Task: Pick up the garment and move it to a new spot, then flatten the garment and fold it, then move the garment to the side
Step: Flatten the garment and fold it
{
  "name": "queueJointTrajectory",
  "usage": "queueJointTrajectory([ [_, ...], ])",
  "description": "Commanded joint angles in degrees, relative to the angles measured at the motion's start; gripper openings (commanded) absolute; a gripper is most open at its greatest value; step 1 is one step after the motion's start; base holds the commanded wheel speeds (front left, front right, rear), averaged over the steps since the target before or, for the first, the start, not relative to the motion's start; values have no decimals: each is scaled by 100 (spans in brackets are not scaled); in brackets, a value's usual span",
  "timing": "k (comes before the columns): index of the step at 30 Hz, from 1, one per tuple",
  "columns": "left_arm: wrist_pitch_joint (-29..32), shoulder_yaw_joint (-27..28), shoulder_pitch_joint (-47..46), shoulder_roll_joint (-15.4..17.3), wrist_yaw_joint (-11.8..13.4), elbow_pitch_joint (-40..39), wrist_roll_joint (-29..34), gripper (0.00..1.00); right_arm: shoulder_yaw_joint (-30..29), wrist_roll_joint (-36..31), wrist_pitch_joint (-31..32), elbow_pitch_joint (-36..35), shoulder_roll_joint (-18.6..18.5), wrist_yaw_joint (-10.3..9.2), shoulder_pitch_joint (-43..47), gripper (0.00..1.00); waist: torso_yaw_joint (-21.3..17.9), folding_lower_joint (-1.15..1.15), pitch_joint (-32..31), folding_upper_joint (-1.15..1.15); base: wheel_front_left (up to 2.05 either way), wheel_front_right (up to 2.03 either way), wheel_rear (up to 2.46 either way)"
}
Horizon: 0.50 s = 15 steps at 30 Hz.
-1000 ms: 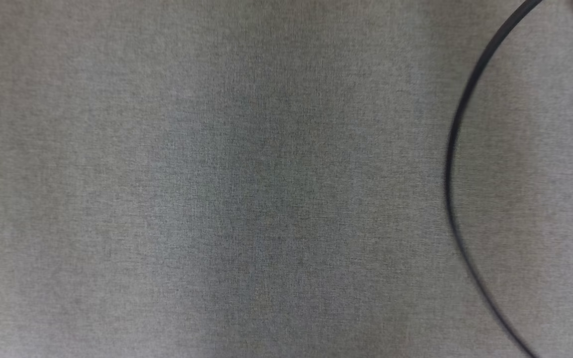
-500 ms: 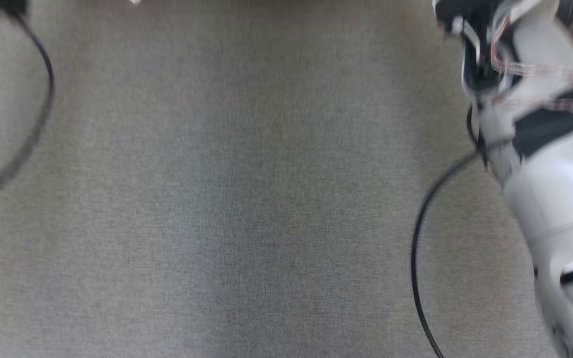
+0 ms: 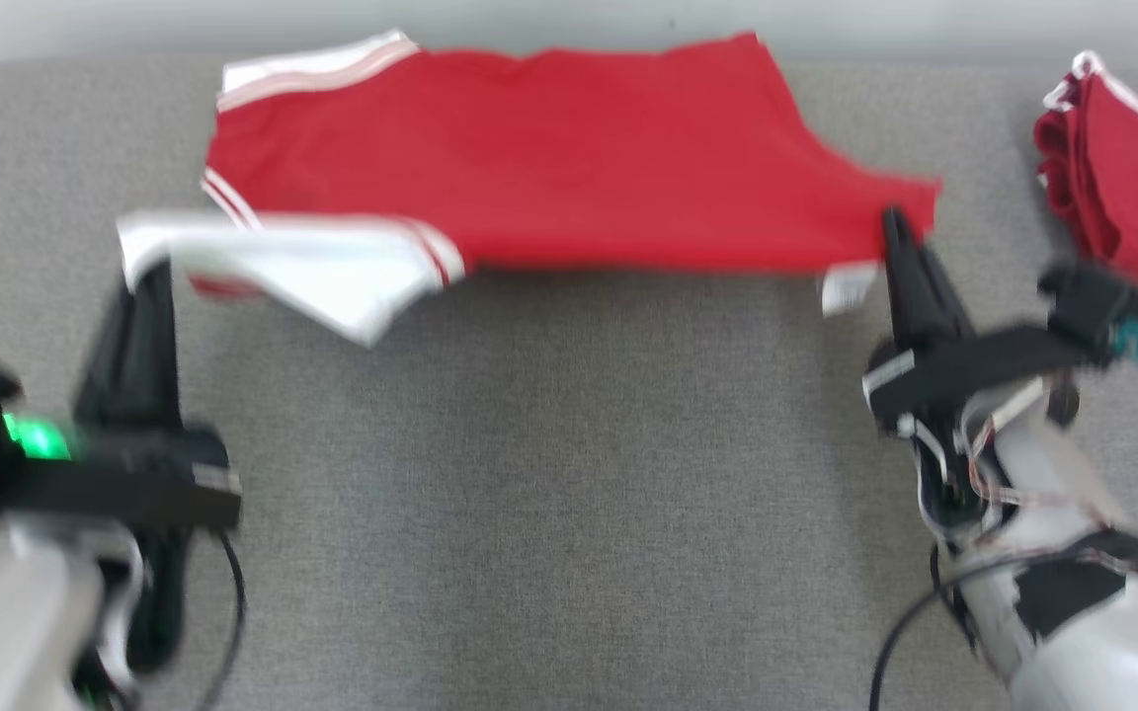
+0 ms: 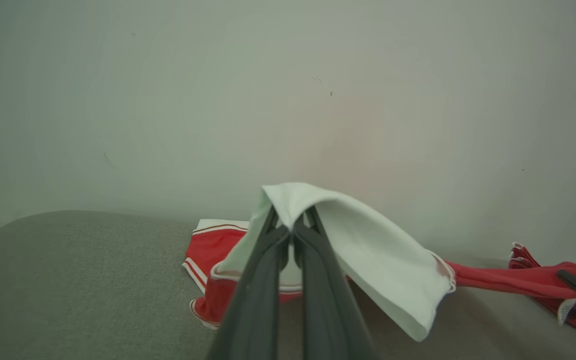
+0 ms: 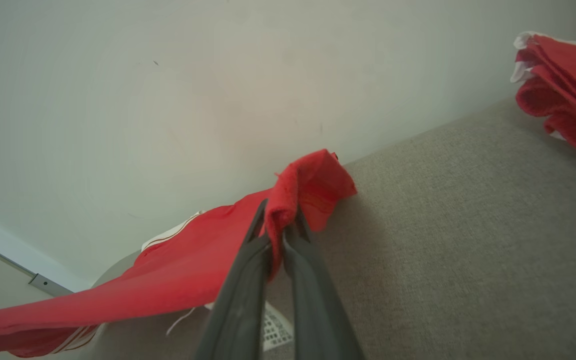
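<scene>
Dark fingers of the left tool [image 3: 148, 276] are pinched tight on the white sleeve [image 3: 312, 262] of the red shirt [image 3: 569, 148]. The right tool [image 3: 893, 225] is likewise clamped on a red hem corner, just beside the sewn-in label [image 3: 844, 286]. Gripped at two ends like this, the shirt is stretched between them, its near edge lifted and its far part seemingly resting along the far edge of the grey cloth-covered desk [image 3: 569, 513]. I'd judge the hold suits spreading it flat. A pile of red garments [image 3: 1132, 168] sits at the far right corner, well apart. From the head view you get the whole spread. The wrist views add the cloth folded over each pair of fingertips, and the pale wall [image 4: 288, 100] right behind the desk.
</scene>
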Motion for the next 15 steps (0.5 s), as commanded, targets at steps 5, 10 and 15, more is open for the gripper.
queueJointTrajectory([
  [5,-68,224,1281,-301,174,-311,-133,0,-170,-30,81,-411,-123,3,970,0,39,2,-355,1,0,0,0],
  [10,-66,527,2294,-807,59,-423,39,0,-418,-251,247,-721,-179,3,1810,0,93,2,-592,1,0,0,0],
  [15,-68,853,3176,-1313,-115,-334,215,0,-664,-456,598,-1069,-111,2,2665,0,142,2,-889,1,0,0,0],
])
